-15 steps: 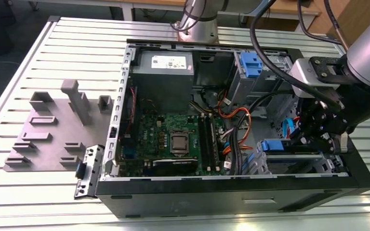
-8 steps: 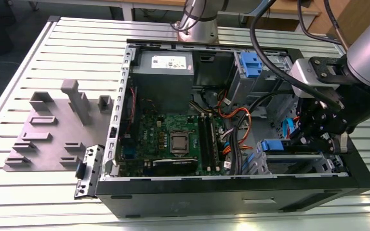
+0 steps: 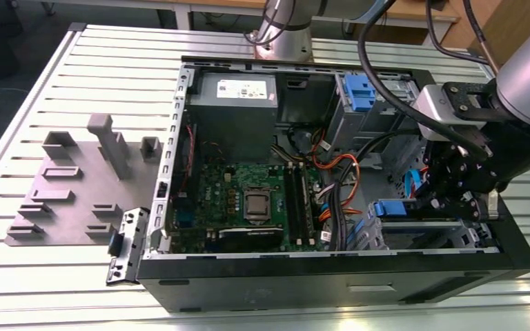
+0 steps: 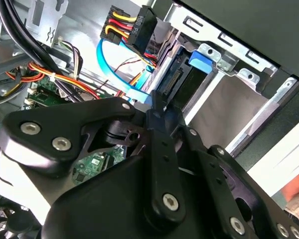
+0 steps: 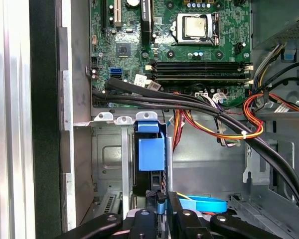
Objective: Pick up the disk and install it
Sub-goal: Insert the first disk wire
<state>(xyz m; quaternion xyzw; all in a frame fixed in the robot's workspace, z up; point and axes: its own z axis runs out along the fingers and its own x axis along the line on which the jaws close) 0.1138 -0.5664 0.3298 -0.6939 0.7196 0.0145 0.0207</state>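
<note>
**Step in hand, as judged:** seating the disk in its bay. The gripper [image 5: 161, 200] is hanging low inside the computer case [image 3: 339, 279], in the lower part of the exterior view's right. The disk [image 5: 152, 149] is standing on edge just ahead of it, its blue tab showing between the rails of the drive cage [image 5: 107, 159]. How deep the disk is sitting in the slot cannot be told.

**Doing the step well:**
- Any pressure should be running straight along the slot, square to the cage.
- There should be no twist that could jam the blue carrier on a rail.
- The blue cable [image 5: 204, 204], lying just beside the fingertips, should be kept clear of the push.

**Jaws:** they are sitting drawn close together, with only a sliver showing between them in the first wrist view. They are not closing around the disk, and nothing is visibly gripped. In the second wrist view the tip is sitting just beside the disk's connector end, but contact cannot be confirmed.

**Beyond the cage:** a bundle of black cables [image 5: 189, 102] is crossing the case. The motherboard [image 5: 129, 50] is lying farther off, well apart from the gripper.
</note>
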